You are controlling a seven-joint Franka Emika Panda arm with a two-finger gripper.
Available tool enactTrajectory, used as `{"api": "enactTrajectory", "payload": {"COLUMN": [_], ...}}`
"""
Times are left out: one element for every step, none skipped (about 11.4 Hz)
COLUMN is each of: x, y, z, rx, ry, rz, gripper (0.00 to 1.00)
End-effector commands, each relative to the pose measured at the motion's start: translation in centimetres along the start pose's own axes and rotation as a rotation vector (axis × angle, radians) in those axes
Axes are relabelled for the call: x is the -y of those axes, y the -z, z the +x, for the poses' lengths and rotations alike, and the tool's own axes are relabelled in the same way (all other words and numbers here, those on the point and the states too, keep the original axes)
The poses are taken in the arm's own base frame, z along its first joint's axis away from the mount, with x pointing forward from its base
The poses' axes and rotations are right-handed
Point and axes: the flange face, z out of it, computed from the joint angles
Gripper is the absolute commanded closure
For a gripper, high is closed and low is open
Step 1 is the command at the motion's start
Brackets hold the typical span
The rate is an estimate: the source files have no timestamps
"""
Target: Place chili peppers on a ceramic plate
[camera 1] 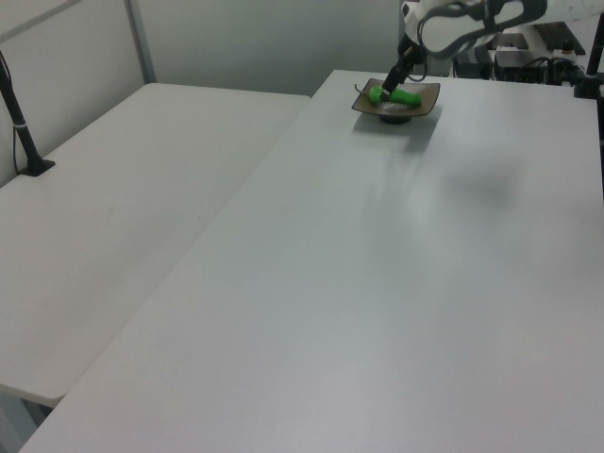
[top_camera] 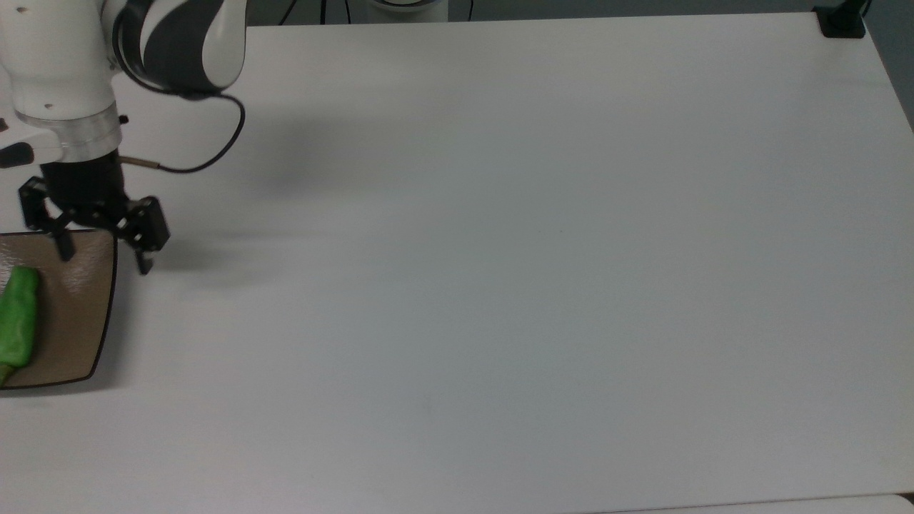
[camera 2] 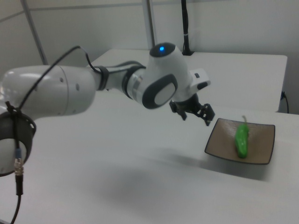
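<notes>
White tabletop (top_camera: 500, 285) takes up nearly all of the top view, bare across its wide middle, with a second white table (camera 1: 123, 208) butted against it on the left view's left. A black clamp and post (camera 1: 21, 123) stands at the far edge of that second table, and another black mount (top_camera: 841, 21) sits at the top view's upper right corner. Grey partition walls with metal uprights (camera 2: 149, 23) close off the background.

On the top view's left edge lies the ceramic plate (top_camera: 78, 328) — tan-brown, squarish, dark-rimmed. The chili pepper (top_camera: 18, 325) rests flat on it, bright green, free of any grip; in the right view the chili pepper (camera 2: 242, 139) lies lengthwise on the plate (camera 2: 219, 140) with its thin stem pointing away from the camera.

The gripper (top_camera: 103, 260) hangs above the plate's upper right corner in the top view, its fingers spread wide and holding nothing — one finger over the plate's edge, the other over bare table. In the right view the gripper (camera 2: 196, 112) sits just to the plate's left, apart from the pepper. A thin black cable (top_camera: 214, 143) loops from the arm's wrist. A blue light (camera 2: 162, 48) glows on the arm's white housing. No writing can be read anywhere.
</notes>
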Motion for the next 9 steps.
{"api": "enactTrajectory", "payload": {"x": [2.9, 3.7, 4.9, 5.5, 7.4, 8.5, 9.7, 11.8, 13.2], "y": [5.4, 6.2, 7.2, 8.4, 9.6, 11.2, 13.1, 15.5, 17.4], "z": [-0.9, -1.6, -2.2, -2.8, -3.3, -4.1, -4.4, -3.9, -3.8], "rx": [0.137, 0.200, 0.262, 0.302, 0.325, 0.328, 0.314, 0.288, 0.269], "ry": [-0.004, -0.009, -0.038, -0.094, -0.115, -0.142, -0.159, -0.150, -0.131], "rz": [0.102, 0.138, 0.172, 0.184, 0.194, 0.194, 0.191, 0.189, 0.185], "gripper": [0.00, 0.00, 0.00, 0.00, 0.00, 0.00, 0.00, 0.00, 0.00]}}
